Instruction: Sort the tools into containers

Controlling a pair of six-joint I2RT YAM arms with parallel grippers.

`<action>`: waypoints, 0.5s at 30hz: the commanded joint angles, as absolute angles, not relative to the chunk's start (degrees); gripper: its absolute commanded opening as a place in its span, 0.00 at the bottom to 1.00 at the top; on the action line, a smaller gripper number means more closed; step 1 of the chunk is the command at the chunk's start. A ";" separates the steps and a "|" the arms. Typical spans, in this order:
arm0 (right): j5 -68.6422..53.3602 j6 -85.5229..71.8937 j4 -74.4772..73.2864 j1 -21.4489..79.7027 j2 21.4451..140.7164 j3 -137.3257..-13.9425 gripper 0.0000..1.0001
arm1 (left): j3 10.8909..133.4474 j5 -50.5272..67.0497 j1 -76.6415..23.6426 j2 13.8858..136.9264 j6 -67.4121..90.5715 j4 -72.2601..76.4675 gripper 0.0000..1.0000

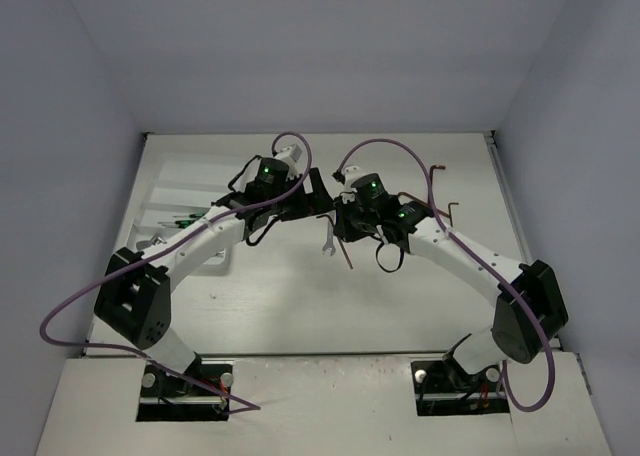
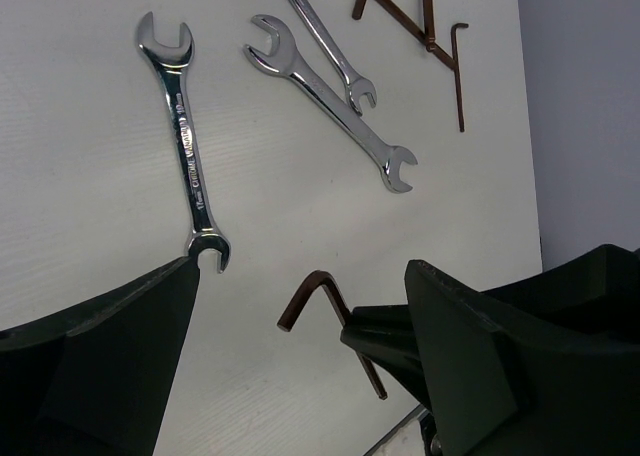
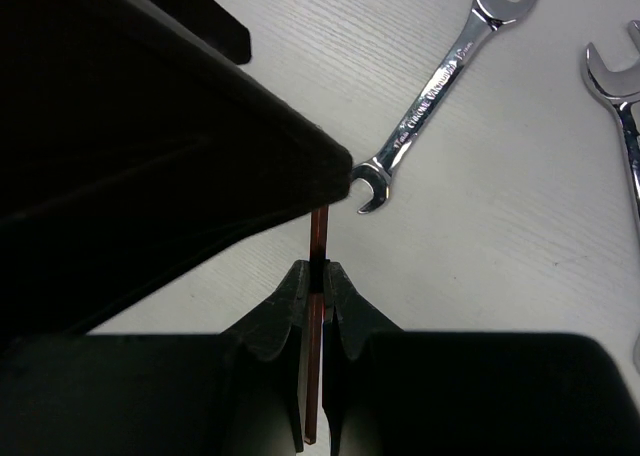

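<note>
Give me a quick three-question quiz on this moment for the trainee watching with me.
1. True or false: the right gripper is shut on a hex key.
2. In the left wrist view, how many silver wrenches lie on the table? A two, B three, C five.
3. Fill in: the left gripper is ____.
Key: 1 true; 2 B; 3 open.
</note>
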State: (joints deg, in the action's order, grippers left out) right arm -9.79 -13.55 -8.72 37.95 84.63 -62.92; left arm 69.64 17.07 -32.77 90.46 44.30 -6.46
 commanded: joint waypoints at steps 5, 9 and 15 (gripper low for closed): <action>-12.92 -14.59 -2.73 38.32 81.61 -64.60 0.00 | 73.13 20.95 -34.14 92.50 47.80 -1.41 0.63; -13.01 -15.01 -2.06 38.42 81.32 -63.93 0.00 | 72.70 21.67 -34.20 92.54 48.91 -0.97 0.40; -13.65 -15.17 -1.13 38.41 81.77 -64.07 0.00 | 71.93 22.18 -34.19 92.90 50.41 1.38 0.00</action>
